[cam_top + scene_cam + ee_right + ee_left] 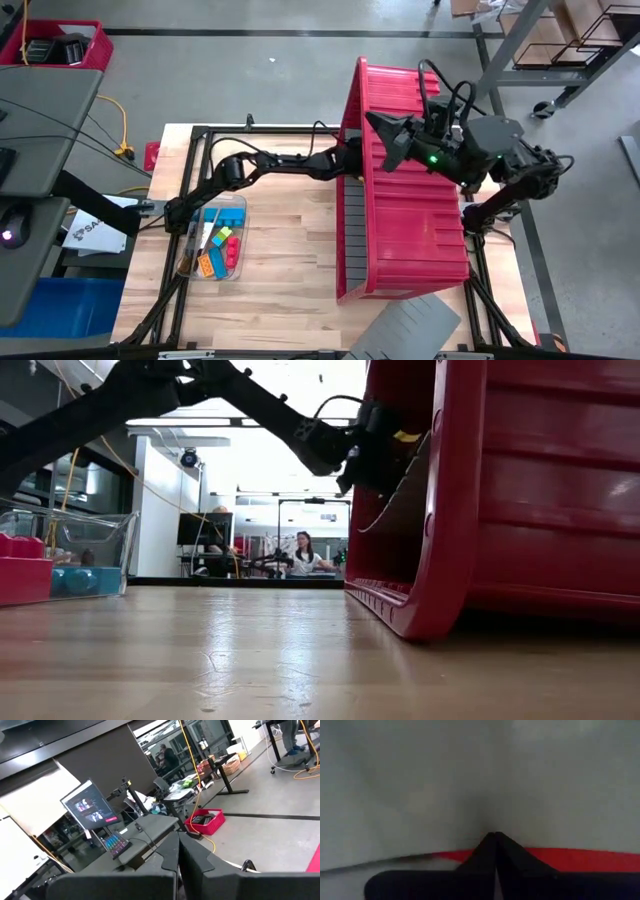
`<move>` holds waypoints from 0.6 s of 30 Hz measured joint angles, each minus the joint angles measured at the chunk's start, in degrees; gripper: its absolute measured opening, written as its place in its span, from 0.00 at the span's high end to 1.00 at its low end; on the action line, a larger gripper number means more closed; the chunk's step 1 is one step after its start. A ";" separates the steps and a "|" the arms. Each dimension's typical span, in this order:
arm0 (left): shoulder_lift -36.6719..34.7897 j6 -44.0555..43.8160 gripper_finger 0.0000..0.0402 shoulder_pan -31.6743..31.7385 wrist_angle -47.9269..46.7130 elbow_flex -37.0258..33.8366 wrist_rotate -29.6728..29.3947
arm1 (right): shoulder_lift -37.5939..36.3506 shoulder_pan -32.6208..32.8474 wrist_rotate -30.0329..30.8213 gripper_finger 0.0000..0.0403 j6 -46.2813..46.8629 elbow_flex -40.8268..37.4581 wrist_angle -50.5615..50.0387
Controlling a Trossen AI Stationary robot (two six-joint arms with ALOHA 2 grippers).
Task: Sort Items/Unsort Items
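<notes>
The items, small orange, blue, yellow, red and green pieces, lie in a clear tub [214, 240] at the table's left, which the low view also shows [70, 555]. A large red bin [410, 200] lies tipped on its side at the right, its opening toward the left. My left gripper [495, 836] is shut and reaches level into that opening [385, 460], close before a grey surface [470, 785]. My right gripper [178, 842] is shut on nothing, held high above the bin [378, 122]. My left gripper's shut fingertips stand right before the grey surface inside the bin's opening. Whether they touch it, I cannot tell.
A grey ribbed lid flap [350, 225] hangs along the bin's open left side. A second grey flap [410, 325] lies at the table's near edge. Bare wood [285, 250] shows between the tub and the bin. A person sits far off in the room [302, 555].
</notes>
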 joint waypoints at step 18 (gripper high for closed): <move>8.42 -3.42 1.00 1.22 -16.50 15.59 -2.46 | 2.12 -0.57 -2.86 1.00 -4.46 -0.05 5.79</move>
